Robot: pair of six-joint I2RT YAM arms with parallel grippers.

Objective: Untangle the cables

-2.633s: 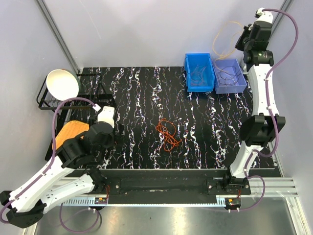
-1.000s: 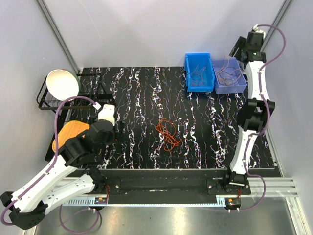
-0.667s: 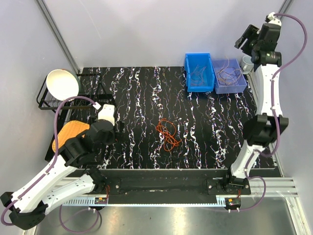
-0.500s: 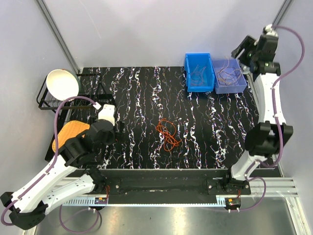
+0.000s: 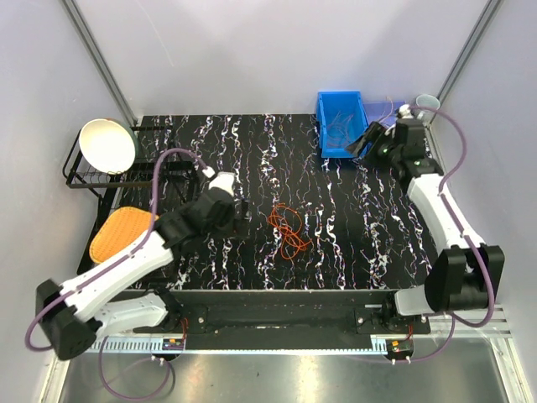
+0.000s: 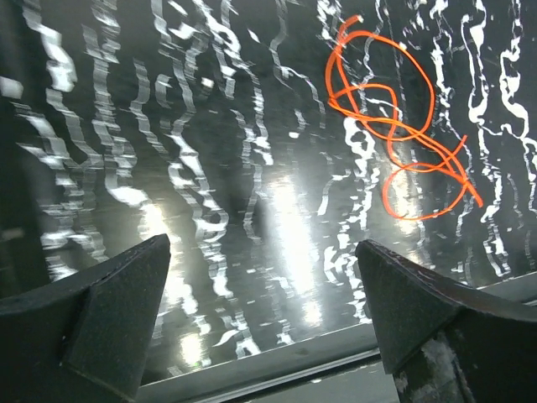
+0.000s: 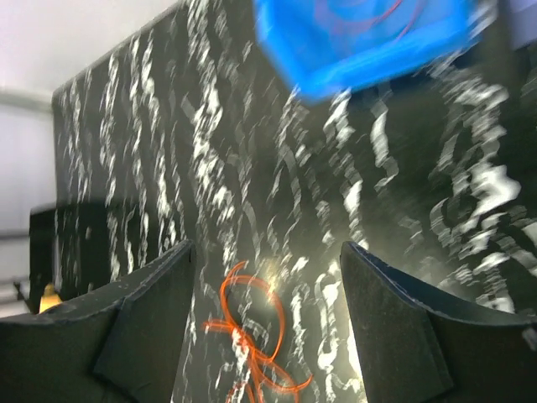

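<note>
Top view: the left gripper (image 5: 242, 222) hangs low over the black marbled table (image 5: 210, 151); its jaws stand wide apart with nothing between them; the orange cable (image 5: 289, 229) lies loose on the table just ahead of this gripper, in a small heap of overlapping loops, not touched by either finger. The right gripper (image 5: 369, 139) is held beside the near right corner of the blue bin (image 5: 340, 124), jaws likewise apart and empty; the orange cable lies well apart from it, toward the middle of the table. To the far side of the left gripper a white bowl (image 5: 107, 144) leans in a black wire rack (image 5: 84, 175); behind the left gripper, by the arm, lies an orange pad (image 5: 117, 232).

Left wrist view: the left gripper (image 6: 260, 252) shows both dark fingers (image 6: 109, 311) at the lower corners, spread over bare table; the orange cable (image 6: 403, 143) sits ahead and toward the right-hand finger, its loops crossing one another, clear of both fingertips.

Right wrist view (blurred): the right gripper (image 7: 267, 252) shows its fingers (image 7: 394, 327) parted; the orange cable (image 7: 252, 344) appears between them, on the table; the blue bin (image 7: 369, 34) lies ahead and above, with thin reddish wires (image 7: 361, 13) looped inside; their number cannot be told.
</note>
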